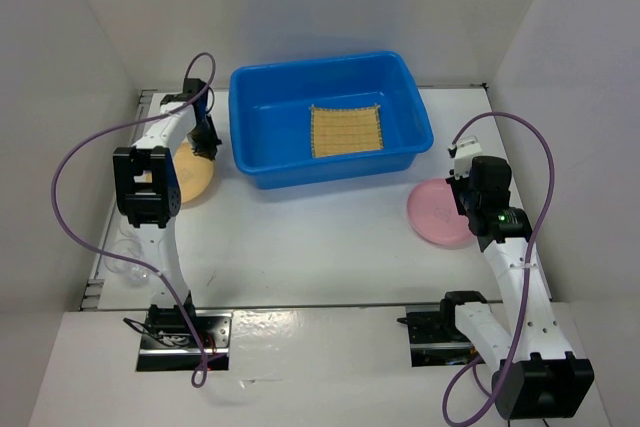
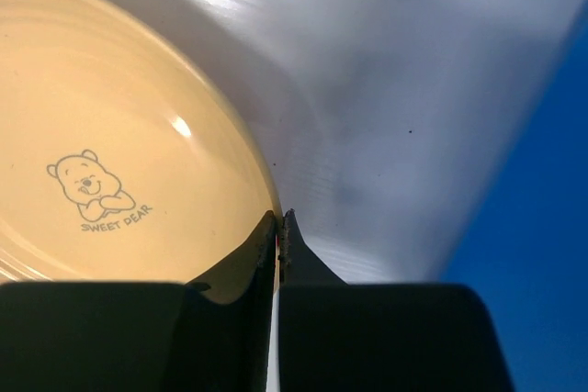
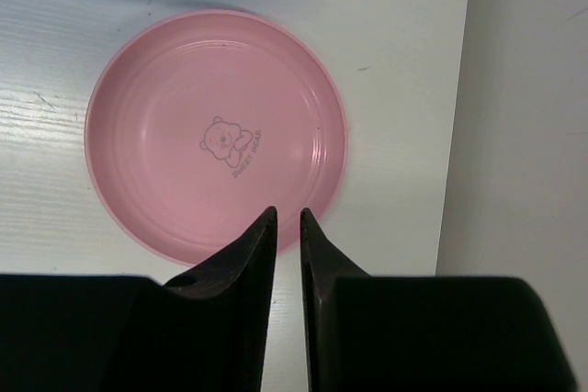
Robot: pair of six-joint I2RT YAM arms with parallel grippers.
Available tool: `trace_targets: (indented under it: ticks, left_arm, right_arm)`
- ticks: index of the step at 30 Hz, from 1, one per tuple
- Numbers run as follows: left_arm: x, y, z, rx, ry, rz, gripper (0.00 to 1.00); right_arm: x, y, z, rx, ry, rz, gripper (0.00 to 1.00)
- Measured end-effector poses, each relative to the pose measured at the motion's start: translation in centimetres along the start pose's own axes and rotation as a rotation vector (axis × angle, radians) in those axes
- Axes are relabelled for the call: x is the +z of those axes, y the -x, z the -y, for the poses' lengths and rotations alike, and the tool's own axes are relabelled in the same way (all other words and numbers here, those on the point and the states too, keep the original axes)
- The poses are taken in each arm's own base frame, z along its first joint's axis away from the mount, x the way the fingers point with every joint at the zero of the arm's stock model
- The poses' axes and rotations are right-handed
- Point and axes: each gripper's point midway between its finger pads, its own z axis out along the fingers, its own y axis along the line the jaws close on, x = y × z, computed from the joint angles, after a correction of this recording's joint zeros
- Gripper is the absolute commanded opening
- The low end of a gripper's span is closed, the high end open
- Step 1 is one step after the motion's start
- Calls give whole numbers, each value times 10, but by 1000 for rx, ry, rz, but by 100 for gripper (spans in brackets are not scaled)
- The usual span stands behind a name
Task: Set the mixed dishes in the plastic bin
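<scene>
The blue plastic bin (image 1: 300, 75) stands at the back centre, with the woven bamboo mat (image 1: 346, 131) lying flat inside it. The tan-orange plate (image 1: 192, 179) lies left of the bin. My left gripper (image 1: 206, 141) sits at its right edge, and the left wrist view shows the jaws (image 2: 280, 218) shut on the plate's (image 2: 119, 135) rim. The pink plate (image 1: 438, 213) lies on the table at the right. My right gripper (image 3: 288, 216) hovers over its right rim, jaws a narrow gap apart and empty. Two clear glass cups (image 1: 128, 255) show faintly at the left edge.
White walls enclose the table on the left, back and right. The right wall (image 3: 524, 117) is close to the pink plate. The bin's blue wall (image 2: 551, 263) is just right of the left gripper. A purple cable (image 1: 75, 197) loops beside the left arm.
</scene>
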Motion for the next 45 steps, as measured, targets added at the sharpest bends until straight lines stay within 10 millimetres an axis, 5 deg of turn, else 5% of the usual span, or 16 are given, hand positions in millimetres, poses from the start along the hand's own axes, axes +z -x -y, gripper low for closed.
trace_targets:
  ticks: [11,15,19,22,26,28,30,40,45]
  left_arm:
    - [17,-14,-4,26,10,-52,5]
    - [19,-15,-6,24,12,-53,26]
    - [26,-22,-11,25,24,-73,63]
    - [29,-23,-14,23,38,-73,64]
    - [30,-22,-18,29,71,-60,49]
    - [30,-22,-18,37,79,-55,18]
    - [28,-19,-20,51,101,-40,2]
    - [21,-17,-33,94,218,-16,0]
    - [-6,4,-29,87,223,12,0]
  right_arm:
    - [0,0,0,0,0,0,21]
    - [0,0,0,0,0,0,21]
    - [0,0,0,0,0,0,21]
    - [0,0,0,0,0,0,21]
    - [0,0,0,0,0,0,21]
    - [0,0,0,0,0,0,21]
    - [0,0,0,0,0,0,21]
    - [0,0,0,0,0,0,21]
    - [0,0,0,0,0,0,21]
